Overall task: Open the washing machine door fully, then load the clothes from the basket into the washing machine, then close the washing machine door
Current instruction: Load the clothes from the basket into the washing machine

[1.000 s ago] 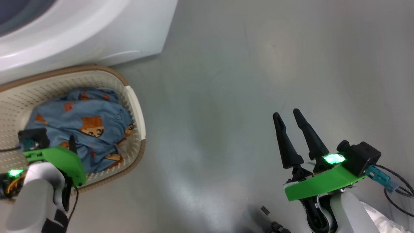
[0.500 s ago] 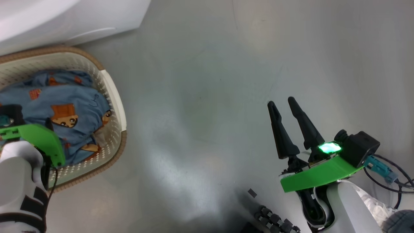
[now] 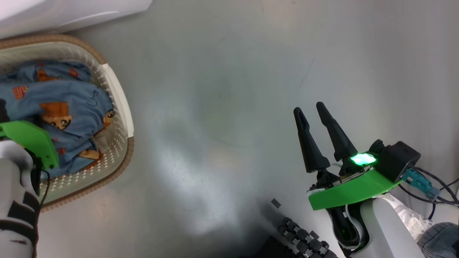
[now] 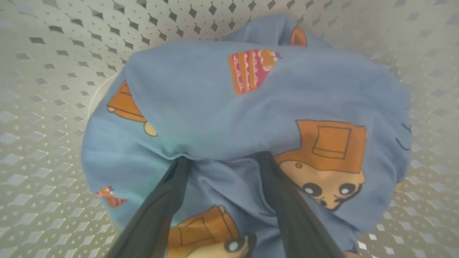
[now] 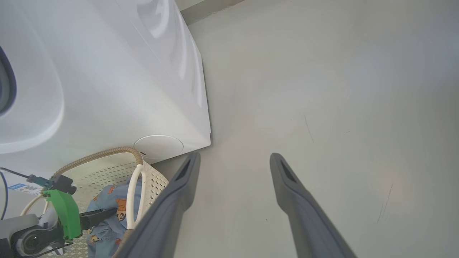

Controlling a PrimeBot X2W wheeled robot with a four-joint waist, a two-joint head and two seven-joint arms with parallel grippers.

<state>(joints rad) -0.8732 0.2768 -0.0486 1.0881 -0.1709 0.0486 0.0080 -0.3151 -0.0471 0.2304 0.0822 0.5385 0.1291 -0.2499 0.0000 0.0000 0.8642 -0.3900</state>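
The left claw point(image 4: 224, 159), fingers spread, presses into the blue printed clothes point(image 4: 251, 96) lying in the cream basket point(image 3: 120, 96) just beside the white washing machine point(image 5: 107, 71); the right claw point(image 3: 309, 106) hangs with fingers apart over the grey floor point(image 3: 222, 89).

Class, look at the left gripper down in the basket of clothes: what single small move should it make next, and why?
Probably close the left gripper on the clothes. Its two fingers stand open with their tips pushed into the blue fabric and a fold bunched between them, while the bundle lies in the basket, not yet lifted.
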